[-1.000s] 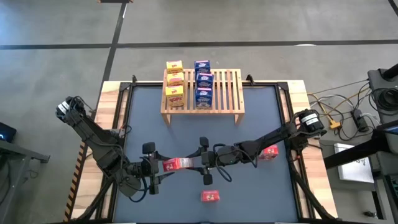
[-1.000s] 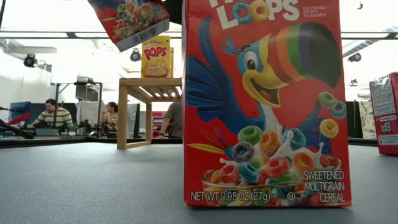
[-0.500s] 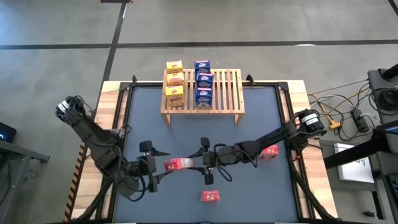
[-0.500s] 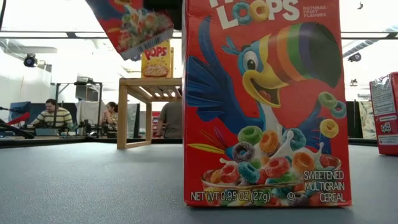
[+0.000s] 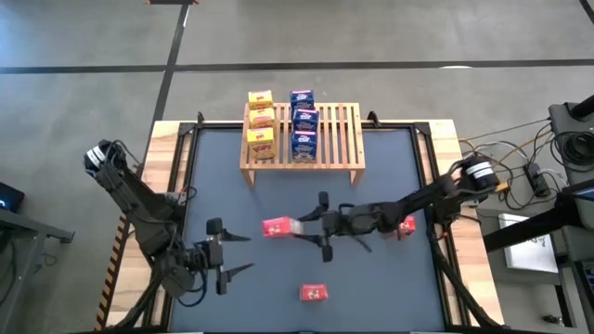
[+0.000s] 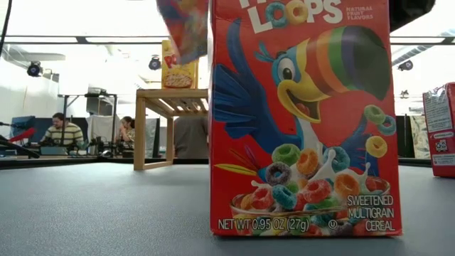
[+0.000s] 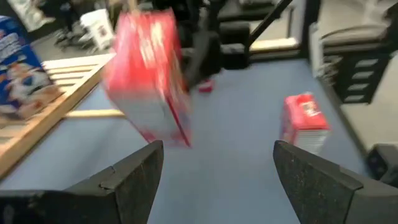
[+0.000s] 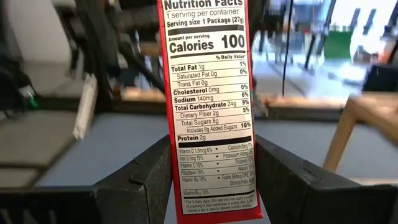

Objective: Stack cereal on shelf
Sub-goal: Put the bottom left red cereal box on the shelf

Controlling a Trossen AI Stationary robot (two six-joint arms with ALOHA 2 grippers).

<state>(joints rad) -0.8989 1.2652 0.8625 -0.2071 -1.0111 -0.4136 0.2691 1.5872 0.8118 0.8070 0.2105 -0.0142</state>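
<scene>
My right gripper [image 5: 299, 228] holds a red cereal box [image 5: 277, 226] in the air over the middle of the table. In the right wrist view the box's nutrition panel [image 8: 208, 106] faces the camera. My left gripper [image 5: 243, 253] stands open near the table's left front, with nothing between its fingers [image 7: 124, 180]. Two more red boxes stand on the table, one [image 5: 314, 293] near the front edge and one [image 5: 403, 226] at the right. The wooden slatted shelf [image 5: 339, 130] at the far edge carries three yellow boxes [image 5: 261, 119] and three blue boxes [image 5: 304, 120]. My right gripper pinches the red box between its two fingers [image 8: 140, 180], one on each broad face, at the end of the box nearest the wrist [image 8: 214, 202]. The fingers come in level from the table's right. The box is lifted clear of the table.
In the low view the front red box [image 6: 306, 121] fills most of the picture, with the shelf [image 6: 174, 99] behind it. People sit in the room beyond the table. Bare tabletop lies between the shelf and the held box.
My left gripper has let go of the red box and drawn back toward the table's near left. My right gripper has carried the box a little toward the shelf and to the right; the box has stayed clear of the table.
</scene>
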